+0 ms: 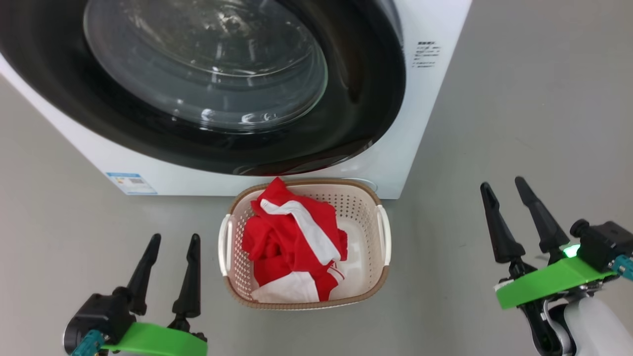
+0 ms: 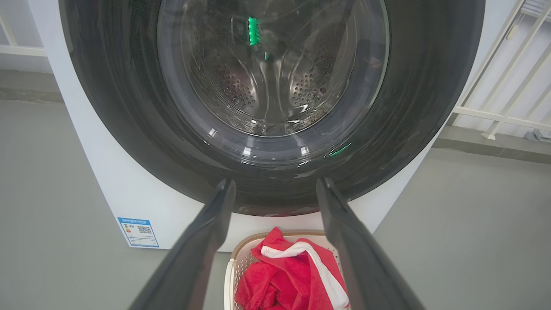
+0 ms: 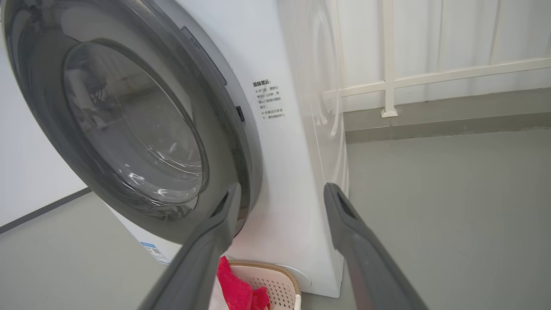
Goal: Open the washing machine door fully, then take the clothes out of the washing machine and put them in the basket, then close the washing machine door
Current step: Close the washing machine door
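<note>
Two grippers sit closest, one on each side of the floor (image 1: 519, 99). That makes four dark fingers (image 1: 146, 269) in all. The left gripper (image 1: 176, 238) is low down by the basket's left side, with its fingers spread wide and nothing between them. It points straight at the washing machine door (image 1: 366, 99). The right gripper (image 1: 502, 183) is well off to the basket's right side. Its fingers are spread wide too and hold nothing. It leans a little toward the right edge of the door, and its pale forearm (image 1: 593, 321) shows below it. One basket (image 1: 363, 232) stands on the floor between the two grippers, right up against the bottom edge of the one washing machine (image 1: 425, 99). It has two white handles (image 1: 225, 244), one on each side. The clothes (image 1: 292, 237) lie inside the basket in one red and white heap. I cannot tell how many pieces are in the heap. The one round door looks pushed shut against the front of the machine, and it hangs just above the basket. Through its clear glass bowl (image 1: 207, 64) the left wrist view shows the shiny steel drum (image 2: 267, 86). One small blue label (image 1: 131, 183) sticks near the machine's bottom left corner.
</note>
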Available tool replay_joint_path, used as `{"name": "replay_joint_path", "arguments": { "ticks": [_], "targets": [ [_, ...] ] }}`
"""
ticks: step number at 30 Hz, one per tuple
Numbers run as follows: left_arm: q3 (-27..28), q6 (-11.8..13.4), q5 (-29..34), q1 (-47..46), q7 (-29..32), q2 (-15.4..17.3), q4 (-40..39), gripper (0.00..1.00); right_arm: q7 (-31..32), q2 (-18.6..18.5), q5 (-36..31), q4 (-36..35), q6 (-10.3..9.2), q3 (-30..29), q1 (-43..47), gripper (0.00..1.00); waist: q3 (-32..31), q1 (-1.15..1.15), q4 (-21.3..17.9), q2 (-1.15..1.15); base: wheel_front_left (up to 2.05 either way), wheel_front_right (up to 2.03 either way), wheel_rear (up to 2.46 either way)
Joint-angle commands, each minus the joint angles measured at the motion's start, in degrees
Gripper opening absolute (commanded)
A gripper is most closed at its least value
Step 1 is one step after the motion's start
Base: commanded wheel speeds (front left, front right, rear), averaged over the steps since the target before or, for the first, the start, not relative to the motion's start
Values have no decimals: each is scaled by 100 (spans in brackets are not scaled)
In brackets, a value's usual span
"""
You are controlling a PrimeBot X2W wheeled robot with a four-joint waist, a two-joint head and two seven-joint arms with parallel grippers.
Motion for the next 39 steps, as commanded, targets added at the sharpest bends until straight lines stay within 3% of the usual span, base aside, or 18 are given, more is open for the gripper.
{"name": "replay_joint_path", "arguments": {
  "ticks": [1, 23, 39],
  "targets": [
    [240, -30, 51, 56, -46, 63, -165, 100, -14, -23, -88, -153, 3, 79, 107, 100, -87, 0, -112, 0, 0, 0, 0],
    [450, -30, 227, 411, -46, 72, -396, 100, -14, 17, -163, -247, 3, -275, 932, 100, -440, 0, -672, 0, 0, 0, 0],
    [377, -31, 248, 565, -46, 70, -511, 100, -14, 89, -185, -256, 3, -408, 1121, 100, -499, 0, -757, 0, 0, 0, 0]
  ]
}}
